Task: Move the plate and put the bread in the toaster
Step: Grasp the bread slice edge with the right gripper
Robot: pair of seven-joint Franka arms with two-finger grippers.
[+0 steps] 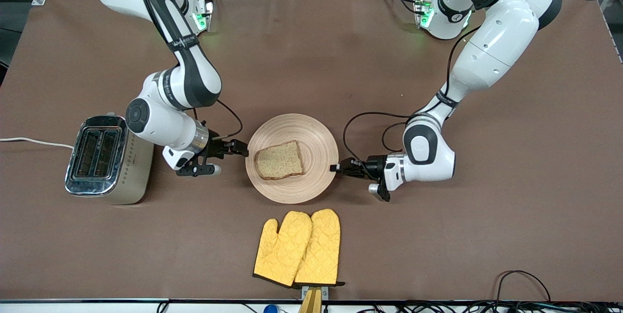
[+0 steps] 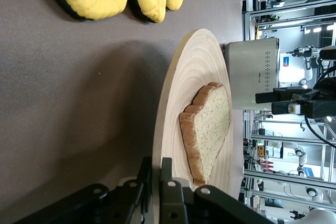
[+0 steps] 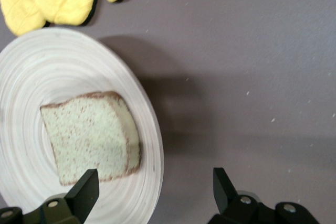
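Front view: the round, shallow, pale wooden plate (image 1: 292, 158) with its ring grooves lies mid-table, and on it, flat and a little off centre toward the right arm's end, rests the square slice of brown wholegrain bread (image 1: 279, 159); nothing else is on the plate. The left gripper (image 1: 337, 167) has its fingers pinched together on the plate's rim at the left arm's end; the right gripper (image 1: 232, 150) hangs just beside the rim at the other end, jaws apart and holding nothing. The cream-beige two-slot toaster (image 1: 108, 159) with a chrome top stands near the right arm's end of the table, both slots looking empty. A pair of yellow quilted oven mitts (image 1: 298, 248) lies nearer the camera than the plate.

Left wrist view: the black fingers (image 2: 167, 195) sit closed on the plate's edge (image 2: 169, 103), one above and one below; the bread (image 2: 207, 129) lies just past them, thick, with a dark crust.

Right wrist view: the two fingertips (image 3: 86, 192) stand wide, one over the plate (image 3: 79, 77) near the corner of the bread (image 3: 86, 135), the other over the bare brown tablecloth (image 3: 252, 77).

Handling, as I judge it: the plate is stiff and light, so a rim pinch should drag it — though the bread rests loose and may slide; the slice is soft and crumbly, best taken by opposite crust edges with a gentle squeeze.
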